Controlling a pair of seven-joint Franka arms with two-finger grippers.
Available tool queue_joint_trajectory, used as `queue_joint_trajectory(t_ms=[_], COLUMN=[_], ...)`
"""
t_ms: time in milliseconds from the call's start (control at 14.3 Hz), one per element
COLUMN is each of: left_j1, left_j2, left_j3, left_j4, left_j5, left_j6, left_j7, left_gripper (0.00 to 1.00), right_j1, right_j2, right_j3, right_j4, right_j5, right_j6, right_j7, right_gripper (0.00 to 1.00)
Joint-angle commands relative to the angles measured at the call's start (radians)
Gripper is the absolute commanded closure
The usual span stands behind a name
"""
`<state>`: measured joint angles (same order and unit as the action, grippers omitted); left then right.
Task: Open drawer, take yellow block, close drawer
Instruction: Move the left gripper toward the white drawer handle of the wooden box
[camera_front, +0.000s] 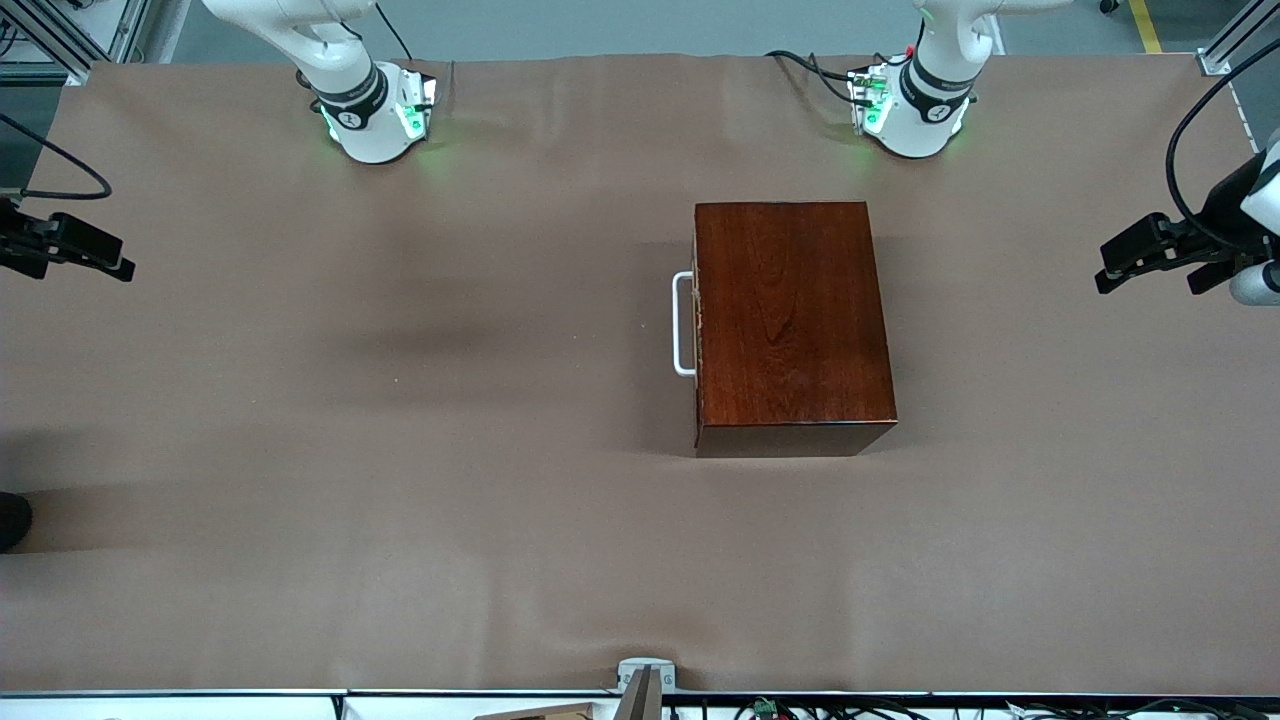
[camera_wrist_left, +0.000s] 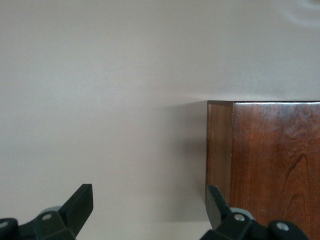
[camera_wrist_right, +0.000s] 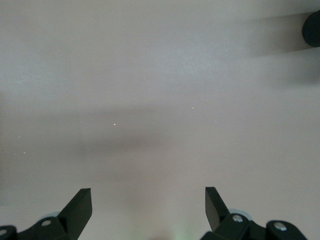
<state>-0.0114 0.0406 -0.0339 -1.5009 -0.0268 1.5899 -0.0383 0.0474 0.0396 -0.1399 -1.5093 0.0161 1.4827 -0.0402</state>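
Observation:
The glossy reddish-brown wooden box (camera_front: 790, 325) stands on the brown table, nearer the left arm's base. Its drawer is shut; only the white U-shaped bar handle (camera_front: 683, 324) shows, on the side facing the right arm's end of the table. The yellow block is hidden. My left gripper (camera_front: 1150, 262) is open and empty, up over the left arm's end of the table. Its wrist view shows its open gripper (camera_wrist_left: 150, 202) over bare table beside a corner of the box (camera_wrist_left: 270, 160). My right gripper (camera_front: 95, 255) is open and empty over the right arm's end; its wrist view (camera_wrist_right: 148, 202) shows bare table.
A black round object (camera_front: 12, 520) sits at the table's edge at the right arm's end, also in the right wrist view (camera_wrist_right: 312, 27). A grey mount (camera_front: 645, 680) stands at the near edge. Both arm bases (camera_front: 375, 115) (camera_front: 910, 110) stand along the far edge.

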Motion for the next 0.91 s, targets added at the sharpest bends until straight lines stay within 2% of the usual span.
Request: queue_joint_trajectory(t_ms=[0,839], left_j1=[0.002,0.002], left_j2=[-0.043,-0.034], left_j3=[-0.014,-0.014], left_j4=[-0.035,-0.021], left_j5=[-0.004,0.001], left_j6=[0.001,0.012], left_j7=[-0.012,-0.012], left_gripper=[0.00,0.00], right_j1=[0.000,0.000], right_j2=[0.000,0.000], right_j3=[0.005,0.005], right_j4=[0.005,0.005], right_j5=[-0.007,-0.005], right_j6=[-0.007,-0.007], right_j7=[0.020,0.020], right_gripper=[0.00,0.00])
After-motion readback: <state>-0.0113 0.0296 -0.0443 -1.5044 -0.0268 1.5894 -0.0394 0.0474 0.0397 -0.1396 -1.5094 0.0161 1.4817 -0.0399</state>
